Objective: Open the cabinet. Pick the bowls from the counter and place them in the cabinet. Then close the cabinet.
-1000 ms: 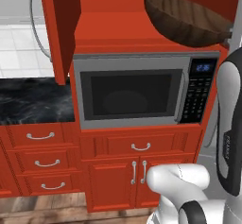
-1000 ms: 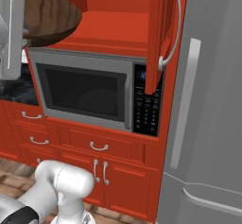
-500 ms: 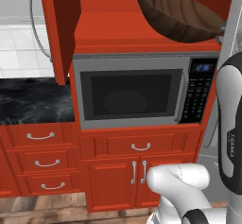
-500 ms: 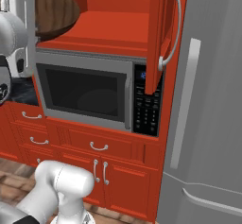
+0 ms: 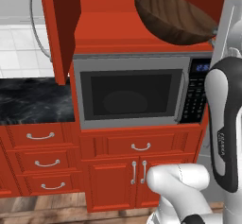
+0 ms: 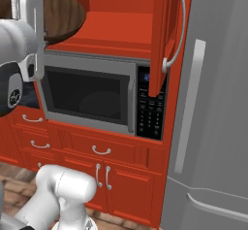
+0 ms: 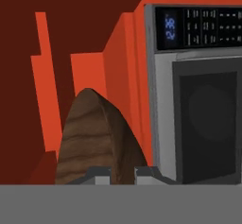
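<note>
The red cabinet [image 5: 108,29] above the microwave stands with both doors swung open. My gripper [image 7: 123,173] is shut on the rim of the dark brown wood-grained bowl [image 5: 175,20], which is held tilted at the level of the cabinet's shelf, at its opening. From the right base the same bowl [image 6: 63,13] shows behind my white hand. In the hand view the bowl [image 7: 94,138] stands on edge against the red cabinet interior [image 7: 56,38]. The black marble-look counter [image 5: 33,100] lies at the lower left. The pale beige bowl is out of view.
A steel microwave [image 5: 132,93] sits right under the cabinet. The open left door [image 5: 61,29] and the right door [image 6: 162,35] with its curved silver handle jut out towards me. A grey fridge [image 6: 213,103] stands at the right. Red drawers [image 5: 40,135] run beneath the counter.
The arm has carried the brown bowl a little further left and inward towards the cabinet opening. The doors have not moved.
</note>
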Controlling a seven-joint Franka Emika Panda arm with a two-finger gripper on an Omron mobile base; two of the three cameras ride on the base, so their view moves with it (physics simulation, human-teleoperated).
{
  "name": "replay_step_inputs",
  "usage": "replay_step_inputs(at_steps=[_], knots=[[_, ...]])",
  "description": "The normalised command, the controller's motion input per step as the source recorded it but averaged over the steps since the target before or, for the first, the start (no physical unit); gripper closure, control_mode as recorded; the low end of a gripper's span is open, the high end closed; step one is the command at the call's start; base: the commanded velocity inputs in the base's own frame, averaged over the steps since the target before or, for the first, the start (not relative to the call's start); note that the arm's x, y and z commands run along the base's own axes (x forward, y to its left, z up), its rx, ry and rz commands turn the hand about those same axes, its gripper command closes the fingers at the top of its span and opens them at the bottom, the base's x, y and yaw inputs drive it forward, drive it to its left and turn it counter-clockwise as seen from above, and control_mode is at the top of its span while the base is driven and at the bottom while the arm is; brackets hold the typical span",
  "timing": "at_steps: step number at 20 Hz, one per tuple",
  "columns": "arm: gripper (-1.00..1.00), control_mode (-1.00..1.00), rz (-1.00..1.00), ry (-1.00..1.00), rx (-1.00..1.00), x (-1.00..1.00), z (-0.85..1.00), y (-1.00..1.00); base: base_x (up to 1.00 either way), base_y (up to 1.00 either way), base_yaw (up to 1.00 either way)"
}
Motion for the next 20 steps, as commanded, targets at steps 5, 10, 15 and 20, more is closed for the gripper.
replay_step_inputs(at_steps=[5,10,15,20], knots=[[1.0,-1.0,0.0,-0.06,0.0,0.05,-0.08,0.0,0.0,0.0,0.0],[1.0,-1.0,0.0,-0.03,0.0,0.23,-0.23,0.06,0.0,0.0,0.0],[1.0,-1.0,0.0,-0.01,0.0,0.49,-0.09,0.0,0.0,0.0,0.0],[1.0,-1.0,0.0,-0.06,0.0,0.62,-0.13,0.04,0.0,0.0,0.0]])
